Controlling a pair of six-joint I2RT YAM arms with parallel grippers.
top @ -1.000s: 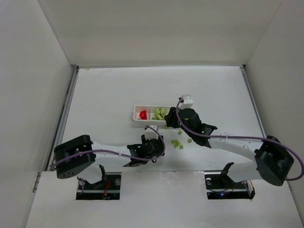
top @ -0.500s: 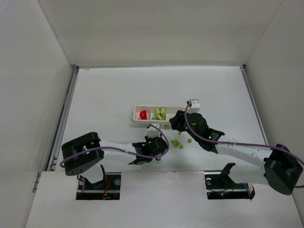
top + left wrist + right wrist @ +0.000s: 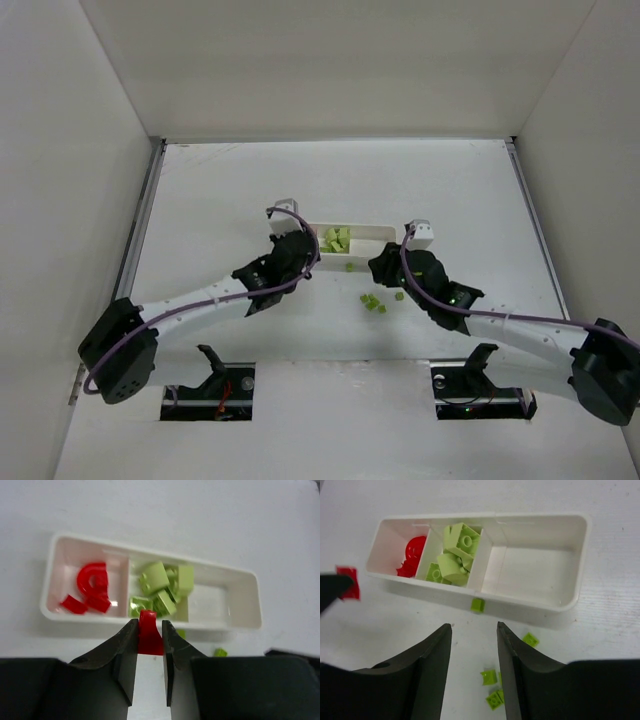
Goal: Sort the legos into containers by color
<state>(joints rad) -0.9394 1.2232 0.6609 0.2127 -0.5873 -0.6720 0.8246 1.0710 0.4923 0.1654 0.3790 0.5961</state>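
Note:
The white tray (image 3: 375, 232) lies mid-table. Its left compartment holds red legos (image 3: 92, 582), the middle one pale yellow-green legos (image 3: 160, 587), and the right one is bare (image 3: 535, 567). My left gripper (image 3: 305, 255) is shut on a small red lego (image 3: 149, 635) and hovers at the tray's near wall, hiding the left compartment from above. My right gripper (image 3: 472, 630) is open and empty, just short of the tray's near wall. Several bright green legos (image 3: 372, 300) lie on the table by its right finger. One green lego (image 3: 478, 605) rests against the tray's near wall.
White walls enclose the table on the left, right and far sides. The left arm reaches in from the lower left and the right arm (image 3: 520, 325) from the lower right. The held red lego also shows at the left edge of the right wrist view (image 3: 347, 582).
My left gripper has moved from the near part of the table up to the tray's left end, carrying the red lego. My right gripper has drawn back a little from the tray.

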